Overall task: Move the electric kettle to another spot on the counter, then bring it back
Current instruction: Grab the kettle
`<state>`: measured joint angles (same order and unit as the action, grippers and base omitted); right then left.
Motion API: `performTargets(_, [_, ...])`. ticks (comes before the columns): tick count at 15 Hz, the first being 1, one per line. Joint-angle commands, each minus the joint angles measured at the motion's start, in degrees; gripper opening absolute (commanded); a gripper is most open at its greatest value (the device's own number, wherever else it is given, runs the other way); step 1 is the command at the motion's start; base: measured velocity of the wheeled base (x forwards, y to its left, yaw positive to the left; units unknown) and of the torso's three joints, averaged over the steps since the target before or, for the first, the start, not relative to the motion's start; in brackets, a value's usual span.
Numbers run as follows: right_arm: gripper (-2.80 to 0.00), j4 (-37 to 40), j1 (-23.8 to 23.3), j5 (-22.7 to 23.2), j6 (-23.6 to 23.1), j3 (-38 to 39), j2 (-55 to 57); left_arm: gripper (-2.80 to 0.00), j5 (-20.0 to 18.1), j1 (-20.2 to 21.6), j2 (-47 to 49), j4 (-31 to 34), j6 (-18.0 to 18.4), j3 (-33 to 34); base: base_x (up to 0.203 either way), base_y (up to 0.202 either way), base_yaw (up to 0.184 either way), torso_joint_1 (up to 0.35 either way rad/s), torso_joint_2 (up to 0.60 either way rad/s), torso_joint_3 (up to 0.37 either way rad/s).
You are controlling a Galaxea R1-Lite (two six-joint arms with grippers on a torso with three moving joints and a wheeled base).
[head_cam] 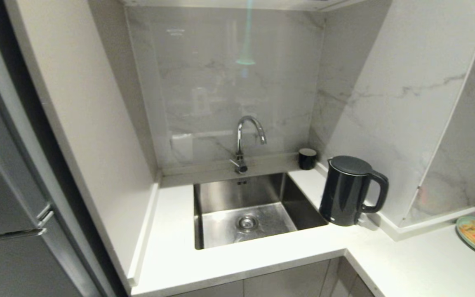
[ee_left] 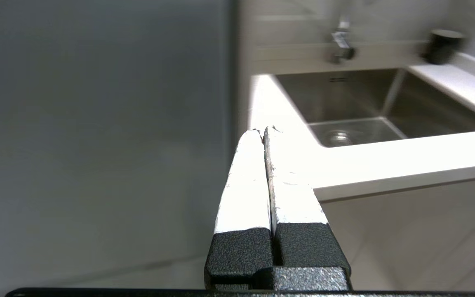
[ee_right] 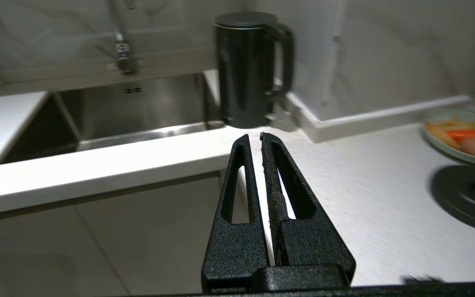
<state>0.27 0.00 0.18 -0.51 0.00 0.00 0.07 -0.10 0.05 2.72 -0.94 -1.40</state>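
both tools closed and empty: left tool (ee_left: 263,131), right tool (ee_right: 253,137). black electric kettle (head_cam: 347,190) upright on white counter (head_cam: 262,255) beside sink (head_cam: 250,208); its lettering unreadable.

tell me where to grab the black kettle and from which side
Grip the loop handle of the electric kettle. It sticks out toward the right wall, away from the sink, with an open gap for a finger. Probably come from the front right over the counter; the glossy tapered body looks too wide and slippery.
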Motion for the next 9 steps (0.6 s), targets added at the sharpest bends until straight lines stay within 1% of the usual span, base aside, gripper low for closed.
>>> performTargets(1, [-2.8, 0.0, 0.0, -0.01, -0.02, 0.0, 0.0, -2.8, 0.01, 0.01, 0.04, 0.01, -0.03, 0.0, 0.0, 0.007, -0.166, 0.007, 0.01, 0.002])
performTargets(9, [-2.8, 0.0, 0.0, -0.01, -0.02, 0.0, 0.0, -2.8, 0.01, 0.01, 0.04, 0.01, -0.03, 0.0, 0.002, 0.008, -0.174, -0.001, 0.01, 0.004])
